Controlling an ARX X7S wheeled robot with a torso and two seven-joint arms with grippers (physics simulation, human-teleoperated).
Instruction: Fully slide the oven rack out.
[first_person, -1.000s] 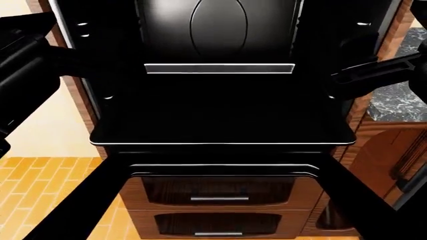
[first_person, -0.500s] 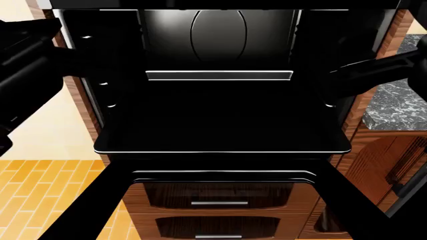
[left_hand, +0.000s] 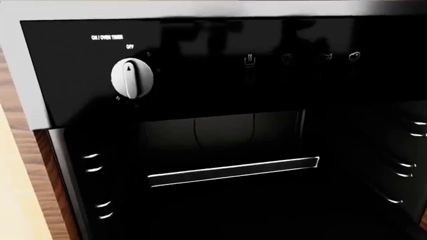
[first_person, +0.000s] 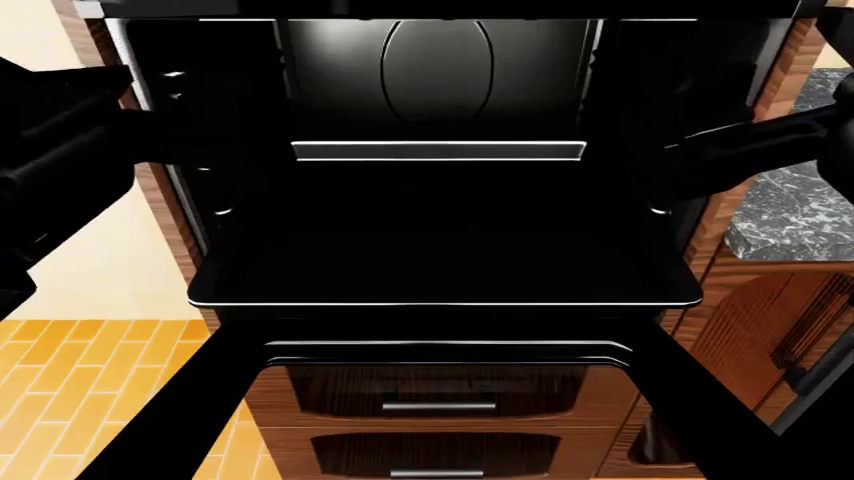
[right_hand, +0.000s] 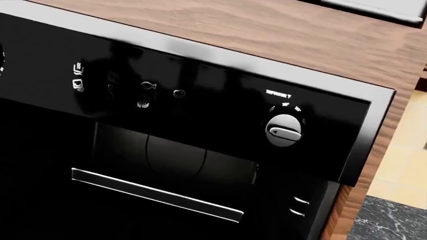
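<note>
The oven rack (first_person: 441, 255) looks stiff and slick; I'd grip its silvery front rim. Can't tell either hand's state.

Oven rack (first_person: 445, 250) above drawers (first_person: 438, 395), before bar (first_person: 438, 150)

Open oven cavity (first_person: 441, 200), oven rack (first_person: 441, 270) apparently resting inside, projecting forward

Home kitchen: built-in oven (first_person: 441, 150), wooden drawers (first_person: 441, 395), marble countertop (first_person: 787, 215).
</note>
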